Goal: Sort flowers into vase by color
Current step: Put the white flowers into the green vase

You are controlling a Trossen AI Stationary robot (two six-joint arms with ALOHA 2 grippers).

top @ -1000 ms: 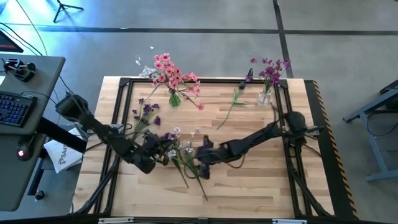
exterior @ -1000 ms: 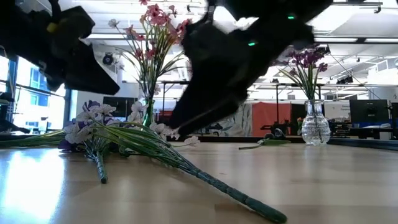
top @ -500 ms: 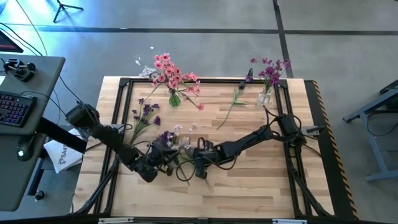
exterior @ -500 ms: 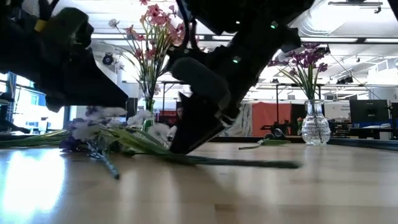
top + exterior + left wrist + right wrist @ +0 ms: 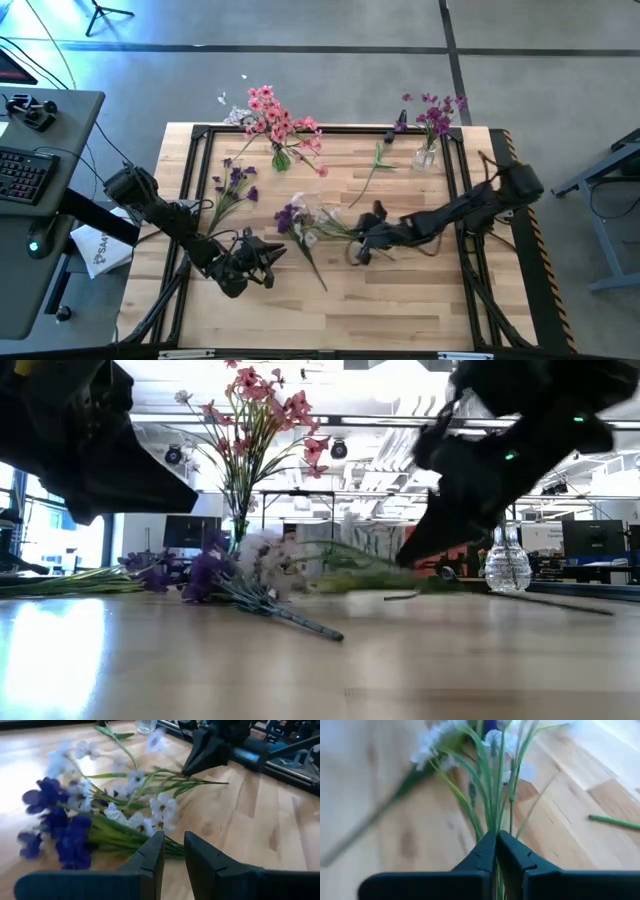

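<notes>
Now that our right gripper has clamped on the white flowers' stems, the bunch has shifted. We can start sorting. Our left gripper waits, jaws slightly apart, nothing between them.

You see a grey concrete floor around the wooden table, crossed by dark seams. At your left stands a grey desk with a keyboard. Past the table, ceiling lights glow above an orange panel and bright windows.
</notes>
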